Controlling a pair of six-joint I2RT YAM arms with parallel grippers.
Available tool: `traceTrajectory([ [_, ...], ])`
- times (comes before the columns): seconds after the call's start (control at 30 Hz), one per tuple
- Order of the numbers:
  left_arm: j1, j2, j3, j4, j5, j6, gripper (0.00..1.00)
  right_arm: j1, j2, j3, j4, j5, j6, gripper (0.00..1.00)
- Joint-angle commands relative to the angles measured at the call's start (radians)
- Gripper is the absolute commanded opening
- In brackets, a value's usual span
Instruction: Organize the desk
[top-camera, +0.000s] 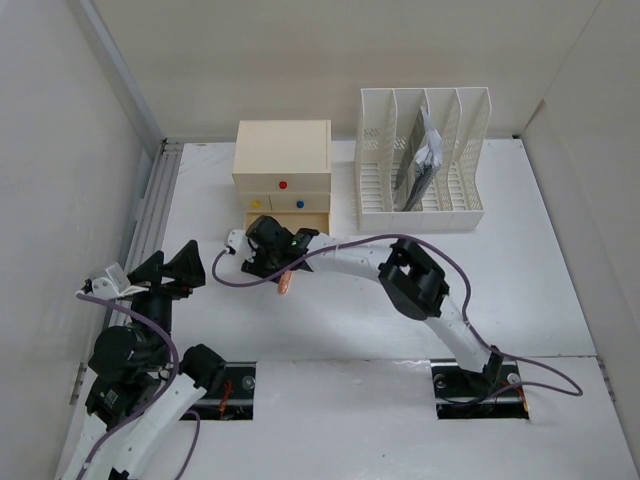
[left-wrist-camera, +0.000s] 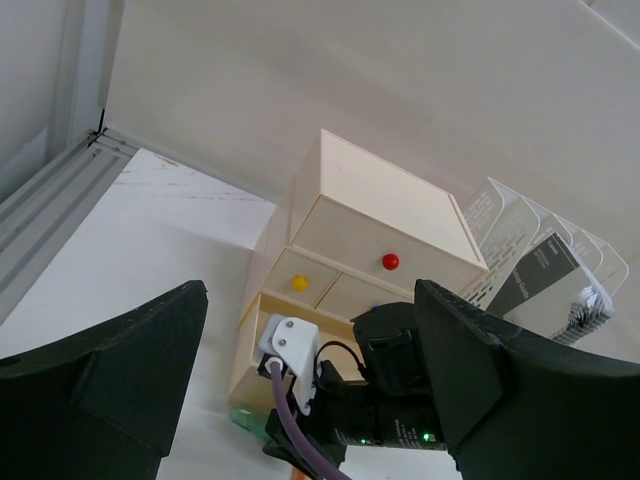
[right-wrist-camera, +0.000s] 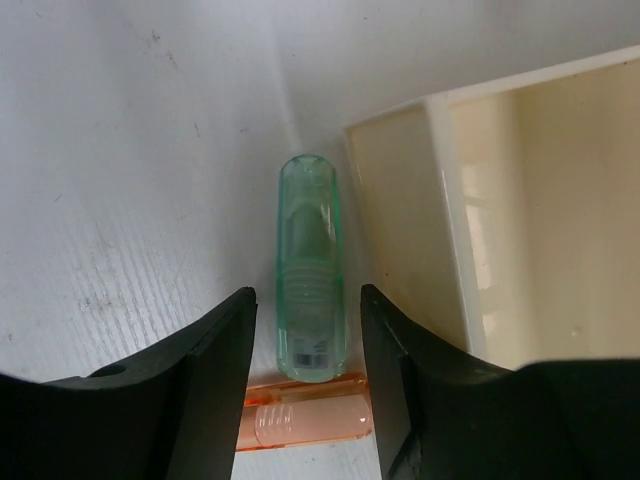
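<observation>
**Top view.** Right claw (top-camera: 262, 258) extended far across to the left part of the desk (top-camera: 520, 270), tipped down at the white tabletop. Just beyond the claw, a cream drawer box (top-camera: 282, 160) with its bottom drawer (top-camera: 288, 219) pulled out. Above that drawer, a red knob (top-camera: 283, 185), a yellow knob (top-camera: 256, 203) and a blue knob (top-camera: 300, 203). Just behind the claw, toward the arm bases, an orange tube (top-camera: 285, 285) flat on the desk. Well off to the claw's right, a white file rack (top-camera: 422, 160) with a dark folder (top-camera: 415, 165) upright in a middle slot. Left claw (top-camera: 170, 265) raised near the left wall, apart from the right claw, spread wide and grasping nothing.

**Left wrist view.** Both black fingers of the left claw far apart, nothing between them. Ahead of and below this claw, the drawer box, with the red knob above and the yellow knob lower left. In front of the box, the right claw pointed downward, a green tube (left-wrist-camera: 243, 415) peeping out at its left. File rack past the right-hand finger.

**Right wrist view.** Right claw released, one finger on either side of the green tube, straddling its near half. A sliver of desk visible on each side, so probably not touching the tube. Green tube flat on the desk, pointing straight away from the claw. Orange tube crosswise deep between the fingers, touching the green tube's near end. Open bottom drawer just right of the right-hand finger, its cream wall close beside the green tube.
</observation>
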Motion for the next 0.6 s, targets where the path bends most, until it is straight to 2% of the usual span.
traceTrajectory([
  [0.0,-0.003,-0.009,-0.003,0.041,-0.002,0.014,0.82,-0.002,0.033,0.051,-0.032,0.027,0.017,0.52],
  [0.13,-0.003,-0.009,-0.003,0.041,-0.002,0.014,0.82,-0.002,0.042,0.06,-0.041,0.002,0.017,0.51],
  [0.23,-0.003,-0.009,-0.003,0.041,-0.002,0.014,0.82,-0.002,0.052,0.069,-0.074,-0.033,0.004,0.39],
  [0.27,-0.003,-0.009,-0.003,0.041,-0.002,0.014,0.82,-0.002,0.052,0.078,-0.083,-0.033,0.004,0.3],
  [0.37,-0.003,-0.018,-0.003,0.041,-0.002,0.014,0.82,-0.002,0.052,0.089,-0.107,-0.084,-0.017,0.2],
  [0.4,-0.003,-0.018,-0.003,0.041,-0.002,0.014,0.82,-0.002,0.052,0.089,-0.133,-0.095,-0.017,0.1],
  [0.47,-0.003,-0.018,-0.003,0.041,-0.002,0.014,0.82,-0.002,0.039,0.089,-0.146,-0.146,-0.037,0.01],
  [0.57,-0.003,-0.018,-0.003,0.041,-0.002,0.014,0.82,-0.002,-0.002,0.077,-0.146,-0.206,-0.048,0.0],
])
